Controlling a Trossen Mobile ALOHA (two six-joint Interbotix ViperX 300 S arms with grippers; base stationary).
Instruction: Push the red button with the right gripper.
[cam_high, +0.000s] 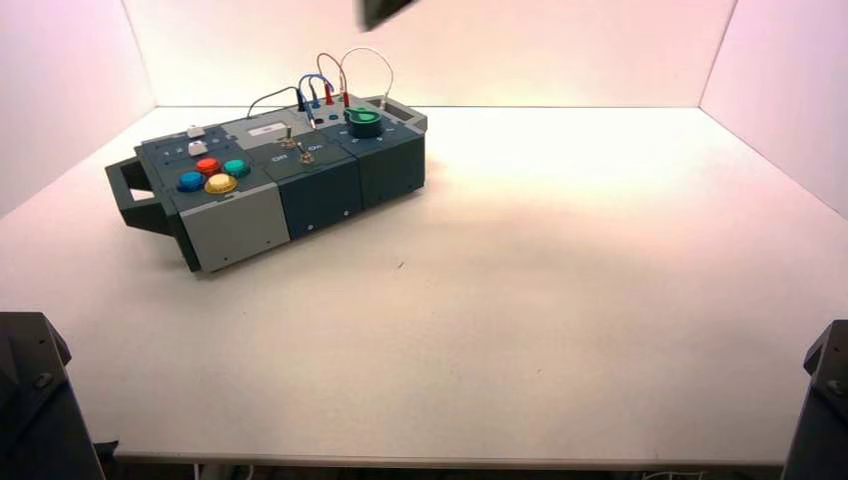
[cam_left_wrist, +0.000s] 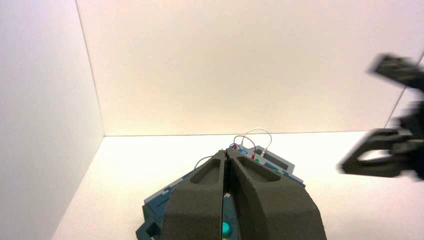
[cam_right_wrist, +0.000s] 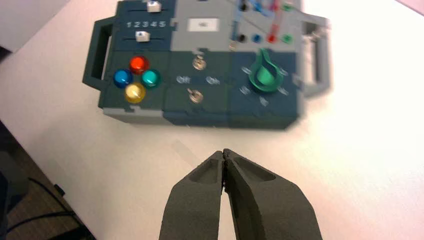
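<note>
The red button is a small round dome in a cluster with a blue, a yellow and a green button, at the handle end of the box. It also shows in the high view. My right gripper is shut and empty. It hangs high over the bare table in front of the box, well apart from the buttons. It shows blurred in the left wrist view. My left gripper is shut and empty, held off the box's button end.
The box stands turned at the table's back left, with a handle at each end. It bears two sliders, two toggle switches between "Off" and "On", a green knob and looped wires. White walls enclose the table.
</note>
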